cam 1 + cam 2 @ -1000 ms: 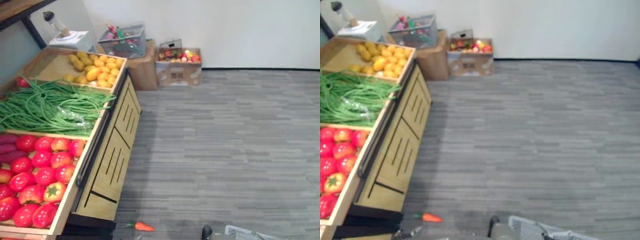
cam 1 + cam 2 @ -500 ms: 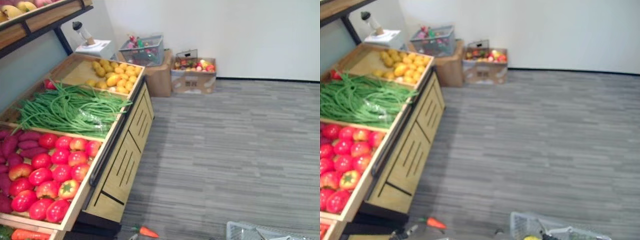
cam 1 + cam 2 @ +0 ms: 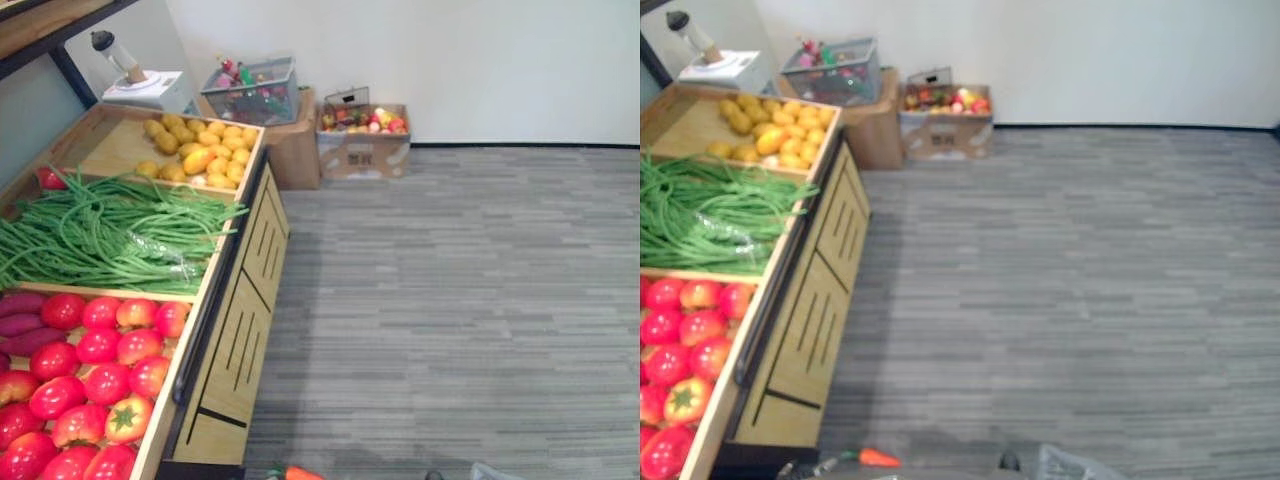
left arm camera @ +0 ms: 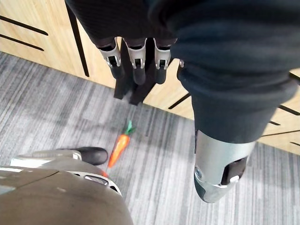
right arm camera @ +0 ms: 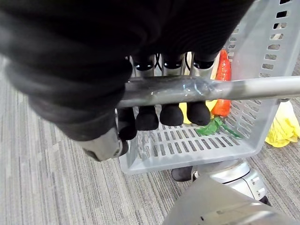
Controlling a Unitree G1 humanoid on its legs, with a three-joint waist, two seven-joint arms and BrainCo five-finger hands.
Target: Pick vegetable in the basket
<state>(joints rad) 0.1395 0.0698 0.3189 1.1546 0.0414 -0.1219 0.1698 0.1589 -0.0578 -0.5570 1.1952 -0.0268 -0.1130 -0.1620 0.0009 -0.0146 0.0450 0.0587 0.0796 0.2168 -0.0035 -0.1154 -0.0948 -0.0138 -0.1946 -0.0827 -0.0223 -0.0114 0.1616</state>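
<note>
My right hand (image 5: 171,114) is shut on the metal handle (image 5: 234,87) of a grey plastic basket (image 5: 187,146). Inside the basket lie an orange-red vegetable (image 5: 223,79), something yellow and green leaves (image 5: 213,127). A corner of the basket (image 3: 1072,466) shows at the bottom edge of the right eye view. My left hand (image 4: 136,58) hangs open with straight fingers beside the wooden stand's front. A carrot (image 4: 118,145) lies on the grey floor below it, close to the stand's foot (image 3: 296,472). On the stand are long green beans (image 3: 110,230), red tomatoes (image 3: 95,365), yellow potatoes (image 3: 198,150) and purple sweet potatoes (image 3: 22,322).
The wooden stand (image 3: 240,330) runs along the left with a dark rail on its front. By the far wall stand cardboard boxes of produce (image 3: 365,140), a wire basket (image 3: 250,88) and a white scale (image 3: 140,85). A yellow object (image 5: 284,125) lies on the floor beside the basket.
The camera has shifted: the stand sits further left and lower in the picture than half a second ago, and less of the basket shows at the bottom edge. The produce has not moved.
</note>
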